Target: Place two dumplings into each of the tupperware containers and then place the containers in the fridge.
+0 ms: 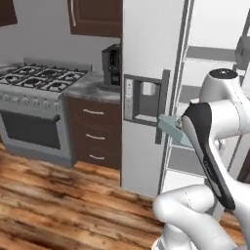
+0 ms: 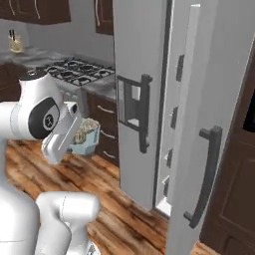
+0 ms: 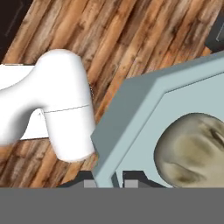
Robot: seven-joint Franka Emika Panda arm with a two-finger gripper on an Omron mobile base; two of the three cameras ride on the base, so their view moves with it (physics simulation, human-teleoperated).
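Before the open fridge (image 2: 199,99), the pincer (image 3: 109,177) grips the blue tub's (image 3: 144,109) rim, dumplings (image 3: 192,146) seemingly inside; carrying step, next needs reaching a shelf.

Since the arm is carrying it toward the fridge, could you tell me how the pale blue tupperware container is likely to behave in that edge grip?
The pale blue tupperware container looks stiff, since its wall keeps straight lines. Pinched at one rim by the gripper, it may tip if jolted. The dumplings sit loose inside and could probably roll or slide toward the low side.
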